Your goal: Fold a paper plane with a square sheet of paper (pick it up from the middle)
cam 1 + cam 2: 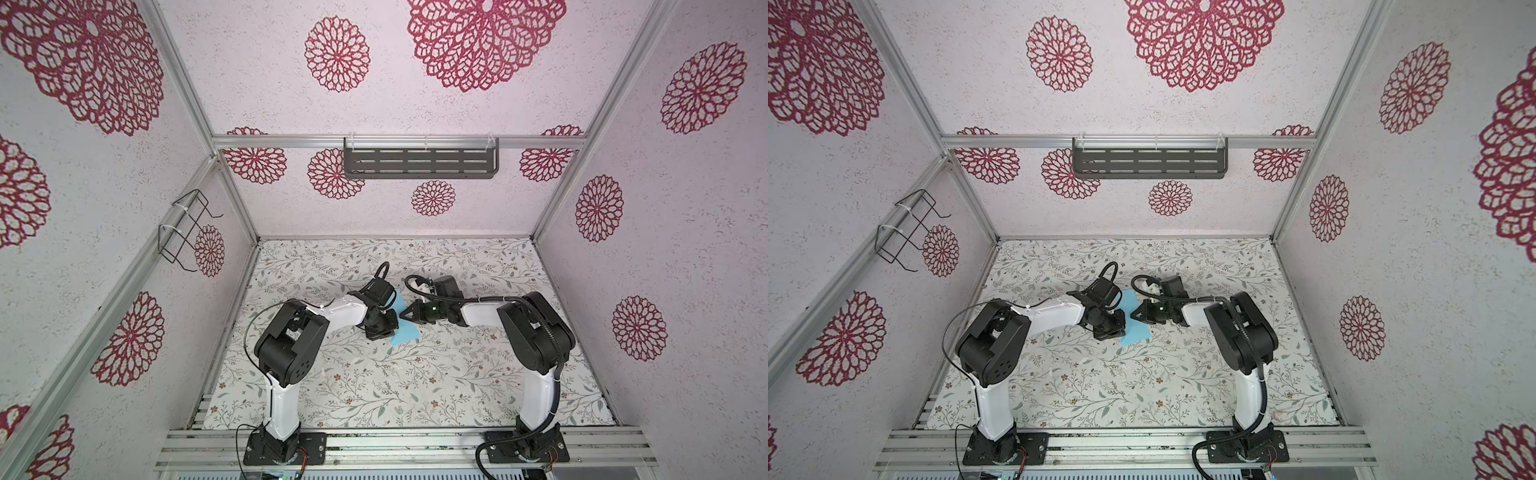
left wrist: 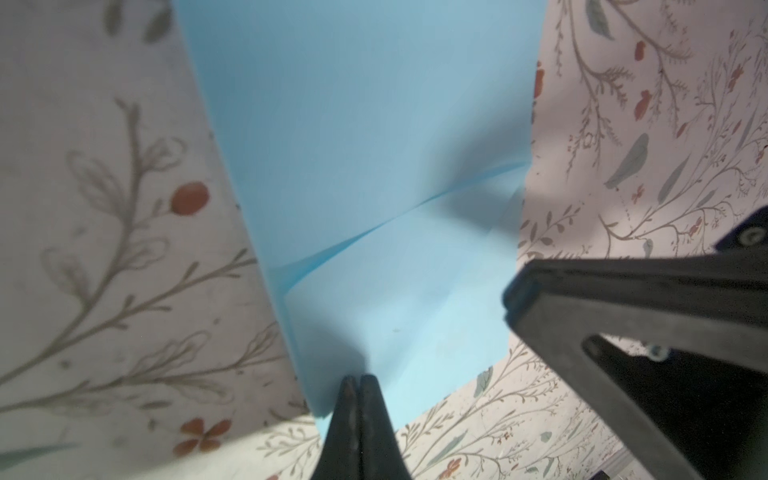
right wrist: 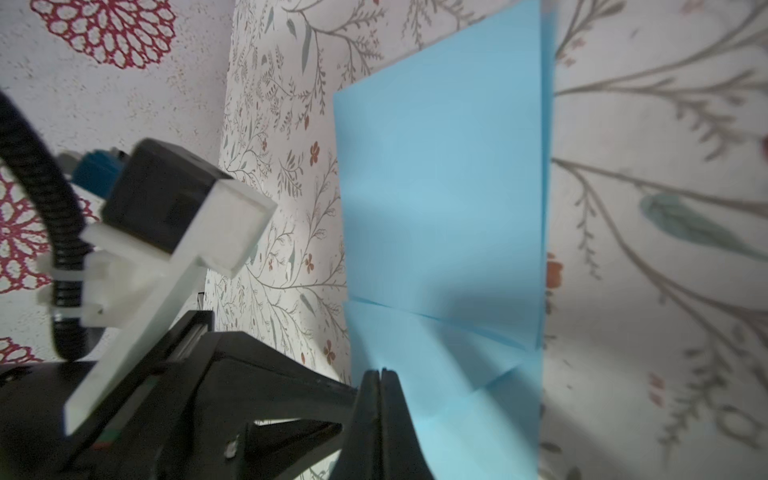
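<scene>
Pressing closed left gripper tip-down, holding nothing, on the square sheet of paper lying folded beneath and ahead of it on the table; bearing down opposite with right gripper, likewise shut and empty; probably pinning both edges, flattening creases.

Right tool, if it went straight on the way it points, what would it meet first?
The folded blue paper. The shut right tool points down at it, with its tips at the paper's near end. I can't tell whether they already touch it.
</scene>
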